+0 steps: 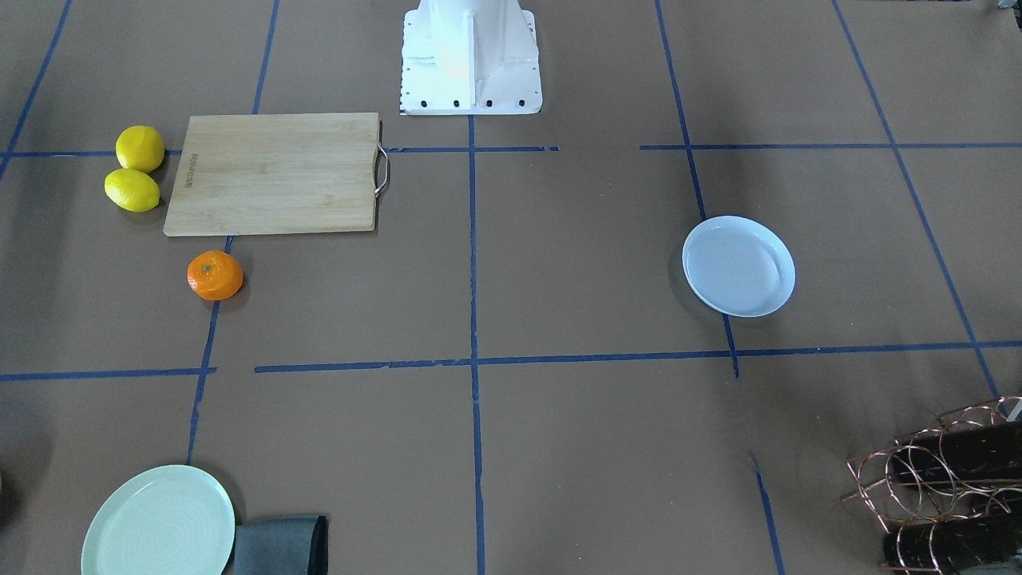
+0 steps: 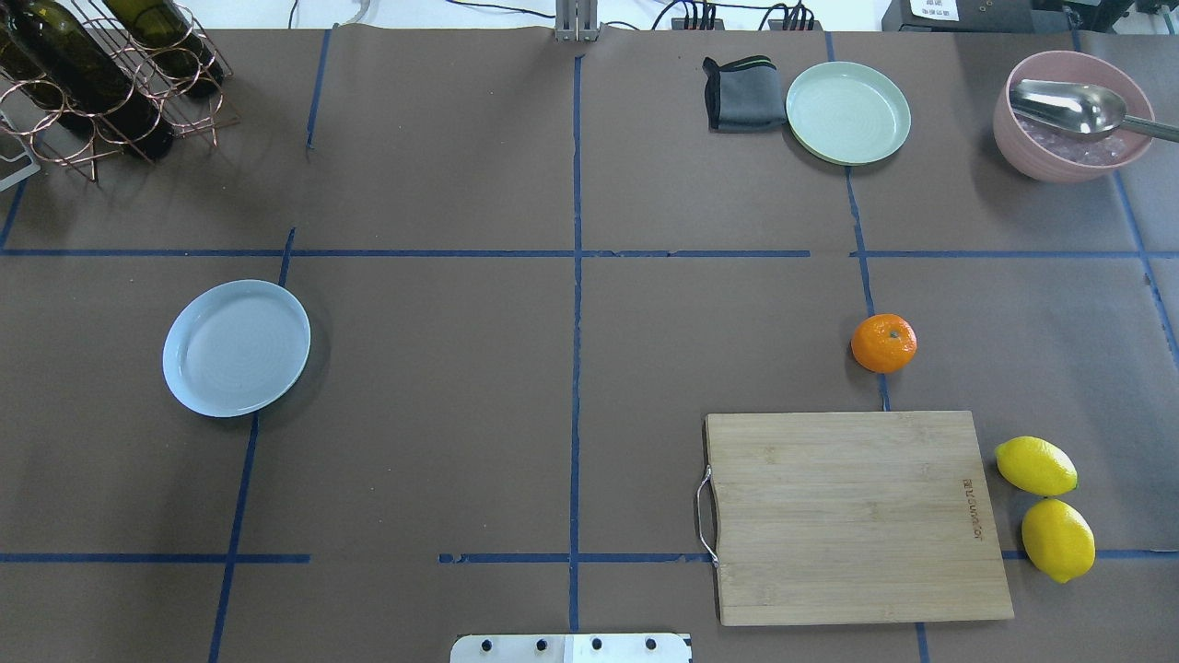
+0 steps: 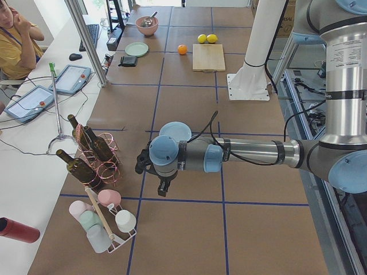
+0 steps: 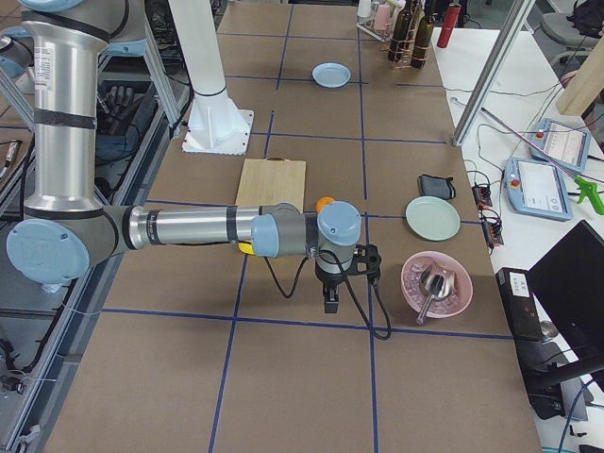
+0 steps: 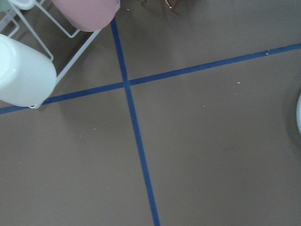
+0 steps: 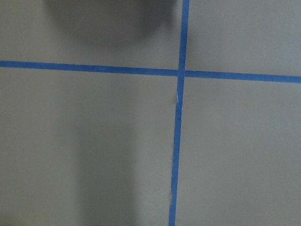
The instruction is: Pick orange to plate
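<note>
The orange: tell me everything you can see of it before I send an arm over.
The orange is small, round and slightly flattened, bright orange, with a greenish stem dimple facing up. It looks whole. It sits on the brown table cover, over a blue tape line, on the robot's right side, just past the far edge of the wooden cutting board, not touching it. Nothing grips it.

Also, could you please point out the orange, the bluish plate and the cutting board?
orange (image 2: 883, 343), overhead exterior view, centre of its top.
plate (image 2: 237, 348), overhead exterior view, its bare middle.
cutting board (image 2: 852, 516), overhead exterior view, centre of its wooden face.
</note>
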